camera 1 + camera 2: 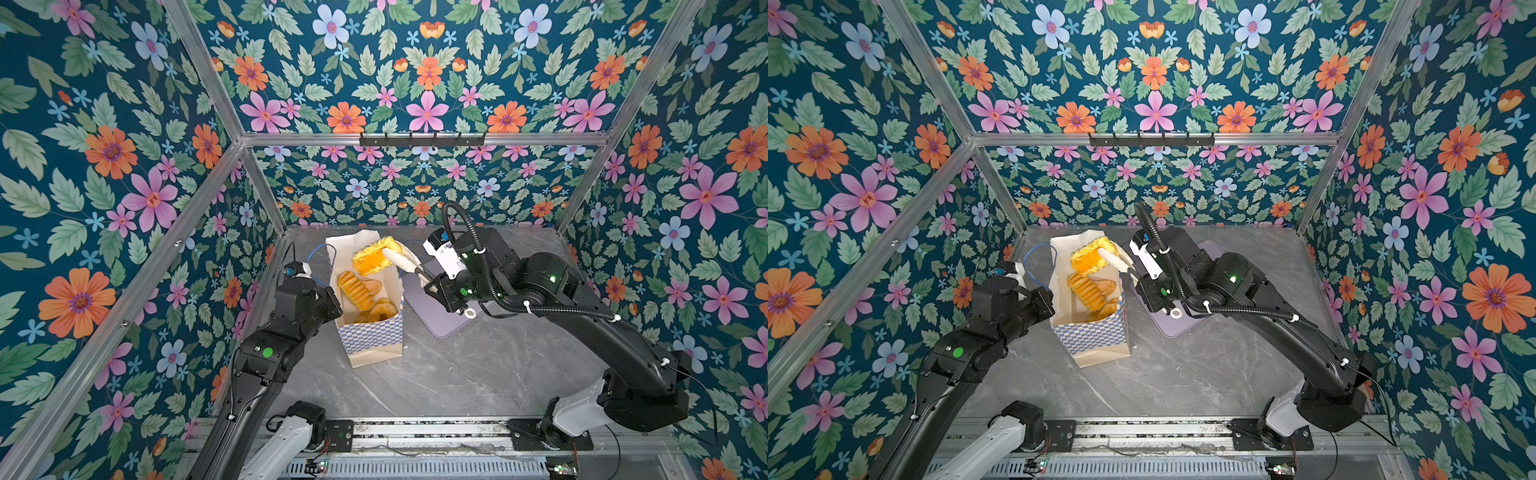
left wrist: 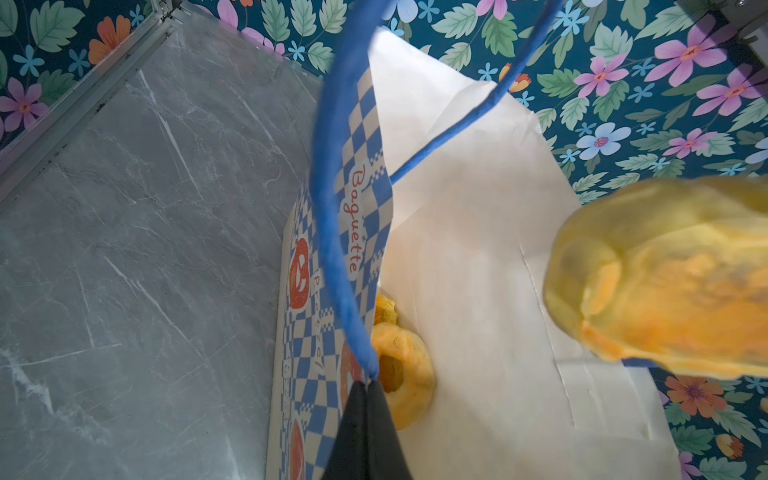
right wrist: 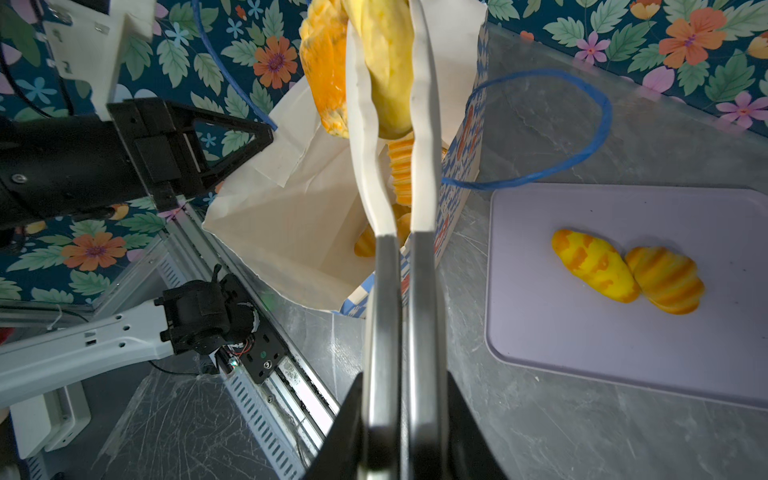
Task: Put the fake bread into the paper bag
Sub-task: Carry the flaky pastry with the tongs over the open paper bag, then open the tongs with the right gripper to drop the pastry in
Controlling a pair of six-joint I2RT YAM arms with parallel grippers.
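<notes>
Cream-white paper bag [image 1: 376, 338] with a blue-and-white checkered band stands upright and open on the grey marble-pattern table [image 1: 457, 374]. It contains several glossy golden toy loaves [image 1: 357, 293], and the left hand [image 2: 369, 384] is pinched together on one thin blue cord handle [image 2: 332, 187] at the bag's rim. The right hand [image 3: 405, 415] is clamped on a pair of metal tongs [image 3: 422, 104] with white tips, and these tips grip a glossy yellow-orange toy loaf [image 1: 368, 259] above the bag's open mouth. Two striped yellow-orange toy rolls [image 3: 594, 266] lie touching each other on the flat lavender rectangular tray [image 3: 623, 340], just beside the bag.
</notes>
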